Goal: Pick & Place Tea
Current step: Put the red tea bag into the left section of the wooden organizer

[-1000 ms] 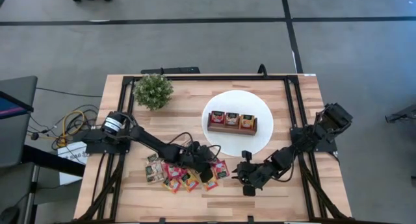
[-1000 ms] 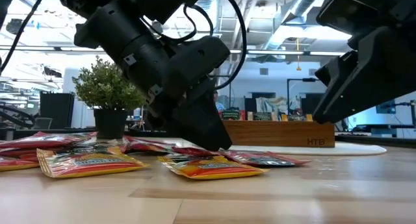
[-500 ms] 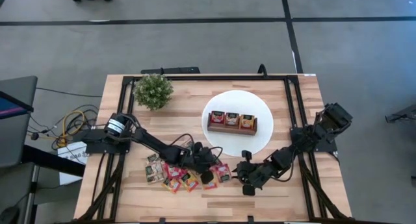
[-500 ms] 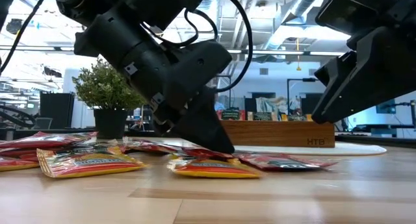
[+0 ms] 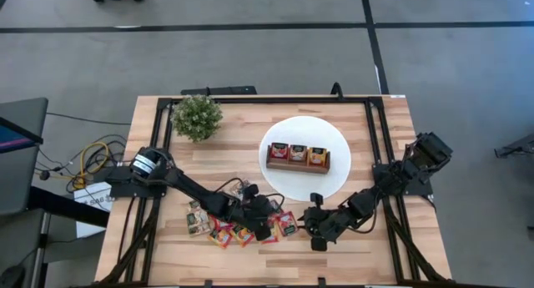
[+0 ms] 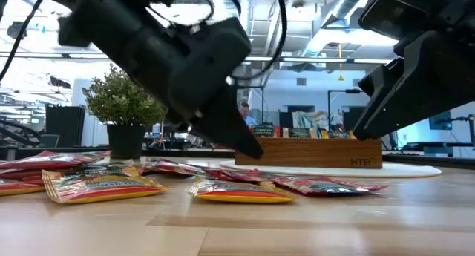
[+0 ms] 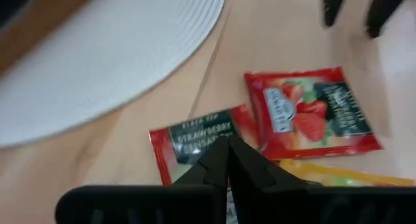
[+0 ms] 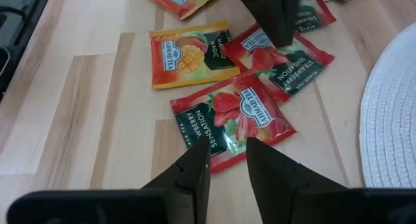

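Looking down from the high view: tea sachets [image 5: 225, 229] are scattered flat on the table [image 5: 167, 267] near its front edge, left of centre. The left gripper [image 5: 265, 231] is lowered onto the right end of that pile. The right gripper [image 5: 317, 235] is parked just beside the pile, near the white plate [image 5: 338, 184]. The wooden tray [image 5: 298, 157] on the plate is seen with three compartments, each already showing a sachet; a plant [image 5: 197, 117] is at the back left

Low view: the left gripper [image 6: 249, 147] tip is clenched to a point, just above the red sachets [image 6: 223, 173] in front of the tray [image 6: 319, 152]. Whether an edge is pinched cannot be told from here. An orange sachet [image 6: 239, 191] is lying flat, nearest the camera

Left wrist view: the fingers [image 7: 218, 162] are pressed together over a black-and-red strawberry sachet [image 7: 192, 143], apparently on its edge; a firm hold is not confirmed. A red sachet [image 7: 311, 113] is lying beside it, overlapping a yellow one

Right wrist view: the right gripper [image 8: 227, 165] is seen part open, holding nothing, above a red strawberry sachet [image 8: 231, 123]; a mango sachet [image 8: 192, 54] is near

Handling, as a judgement: sachets are expected to be very light, thin, limp and glossy, so slippery. A corner or a raised, overlapping edge is best pinched; a flat face is likely to slide off
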